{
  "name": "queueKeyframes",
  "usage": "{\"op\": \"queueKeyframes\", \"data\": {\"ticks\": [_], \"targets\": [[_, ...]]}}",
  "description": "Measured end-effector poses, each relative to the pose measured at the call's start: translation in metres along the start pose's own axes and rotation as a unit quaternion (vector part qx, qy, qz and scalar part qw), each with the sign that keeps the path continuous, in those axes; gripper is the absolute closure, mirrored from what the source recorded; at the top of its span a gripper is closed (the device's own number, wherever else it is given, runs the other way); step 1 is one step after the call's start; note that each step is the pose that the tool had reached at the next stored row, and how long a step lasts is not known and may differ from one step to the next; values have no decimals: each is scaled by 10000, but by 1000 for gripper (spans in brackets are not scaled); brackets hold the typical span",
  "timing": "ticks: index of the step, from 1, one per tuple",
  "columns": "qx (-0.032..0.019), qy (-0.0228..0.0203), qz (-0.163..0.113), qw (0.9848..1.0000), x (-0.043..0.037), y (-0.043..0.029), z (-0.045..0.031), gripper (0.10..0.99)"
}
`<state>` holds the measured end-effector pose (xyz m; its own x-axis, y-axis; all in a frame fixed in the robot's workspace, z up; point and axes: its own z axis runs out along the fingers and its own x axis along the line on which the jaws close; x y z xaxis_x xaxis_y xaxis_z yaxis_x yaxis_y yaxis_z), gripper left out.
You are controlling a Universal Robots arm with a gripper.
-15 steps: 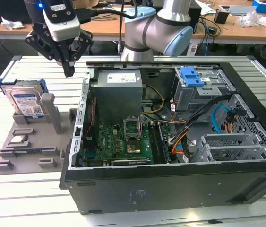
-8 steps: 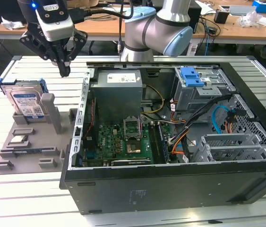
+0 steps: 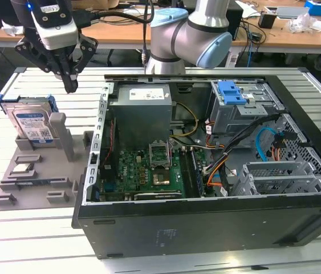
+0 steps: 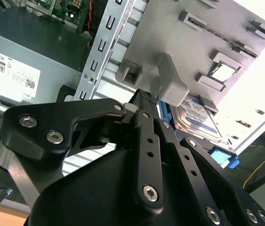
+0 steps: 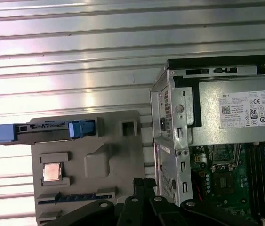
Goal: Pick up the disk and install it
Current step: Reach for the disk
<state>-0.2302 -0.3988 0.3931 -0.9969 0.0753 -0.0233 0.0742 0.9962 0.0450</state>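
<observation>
Gripper [image 3: 69, 85] was pinched closed with nothing in it, hanging over the gray holder tray [image 3: 35, 191] beside the open PC case [image 3: 206, 222]. The disk [image 3: 32, 123] stood upright in that tray, on the exterior view's left, apart from the fingers.

The gripper [image 5: 143, 182] hangs over the gap between a grey fixture tray [image 5: 118, 155] and the open computer case [image 5: 170, 117], fingertips together and holding nothing. The disk [image 5: 43, 133] stands on edge in a tray slot, its blue carrier visible. A processor chip [image 5: 52, 172] lies in a tray recess. The case contains a power supply [image 5: 217, 125] and a motherboard [image 5: 207, 188]. Tray and case rest on a slatted aluminium table [image 5: 76, 47].
</observation>
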Motion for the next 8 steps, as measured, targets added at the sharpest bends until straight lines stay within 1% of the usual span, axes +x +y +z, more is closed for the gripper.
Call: {"op": "queueKeyframes", "data": {"ticks": [5,8], "targets": [[0,0,0,10000,89,-7,-2,980],[0,0,0,10000,120,-9,-3,980]]}}
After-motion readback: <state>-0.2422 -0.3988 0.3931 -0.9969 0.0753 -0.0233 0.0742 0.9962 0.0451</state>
